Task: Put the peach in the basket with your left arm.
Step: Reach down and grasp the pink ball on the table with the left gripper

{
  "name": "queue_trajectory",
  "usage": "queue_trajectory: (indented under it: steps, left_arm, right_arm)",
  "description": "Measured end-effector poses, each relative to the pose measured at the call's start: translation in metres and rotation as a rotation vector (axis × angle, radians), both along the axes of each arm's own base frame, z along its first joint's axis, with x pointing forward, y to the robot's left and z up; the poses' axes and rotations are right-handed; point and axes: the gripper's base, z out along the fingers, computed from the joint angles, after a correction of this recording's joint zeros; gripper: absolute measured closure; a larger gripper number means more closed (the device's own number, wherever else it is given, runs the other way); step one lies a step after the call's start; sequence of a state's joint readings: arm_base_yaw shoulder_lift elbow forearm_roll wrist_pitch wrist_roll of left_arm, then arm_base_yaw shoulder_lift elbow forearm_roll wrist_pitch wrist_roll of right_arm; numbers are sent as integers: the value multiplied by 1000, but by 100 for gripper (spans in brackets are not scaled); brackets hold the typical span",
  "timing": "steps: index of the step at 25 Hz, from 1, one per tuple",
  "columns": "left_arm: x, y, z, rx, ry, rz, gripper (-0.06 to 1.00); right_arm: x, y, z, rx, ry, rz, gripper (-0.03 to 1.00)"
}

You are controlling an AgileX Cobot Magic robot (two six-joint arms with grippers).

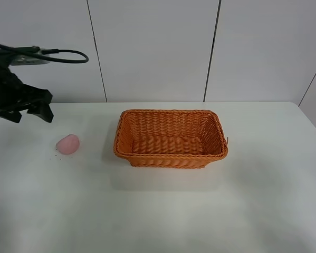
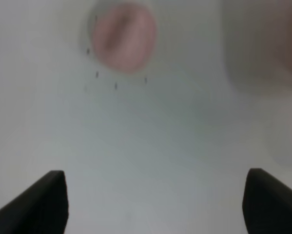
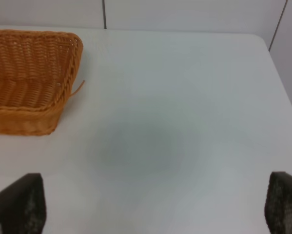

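Basket [image 1: 171,156] shows only bare weave inside; peach [image 1: 67,143] lies on the worktop [image 1: 158,211] left of it, left gripper [image 1: 31,113] nearby, fingers apart; right gripper [image 3: 153,204] likewise apart.

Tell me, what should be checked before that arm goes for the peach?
1. Peach free to grab: ok. It lies alone on the table, left of the basket.
2. Left gripper open: ok. Its fingers are spread wide with nothing between them.
3. Left gripper over the peach: not ok. It sits behind and to the left of it, with the peach ahead of the fingers.
4. Basket ready: ok. It is upright and nothing shows inside.
5. Way from peach to basket: ok. Only bare table lies between them.
6. Right gripper out of the way: ok. It is open on the basket's far side.
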State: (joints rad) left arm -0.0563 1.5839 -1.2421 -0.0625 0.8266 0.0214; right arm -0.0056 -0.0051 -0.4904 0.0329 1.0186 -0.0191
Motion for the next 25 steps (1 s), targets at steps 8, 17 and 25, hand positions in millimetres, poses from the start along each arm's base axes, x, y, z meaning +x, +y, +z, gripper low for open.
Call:
queue_trajectory:
  steps: [8,17,25]
  left_arm:
    - [93,-6,-65,7,151,-7,19]
    - [117,-1,-143,14,302,4,19]
    - [121,14,-154,12,304,39,19]
  right_arm:
    - [0,0,0,0,0,0,27]
    - [0,0,0,0,0,0,27]
    - [0,0,0,0,0,0,27]
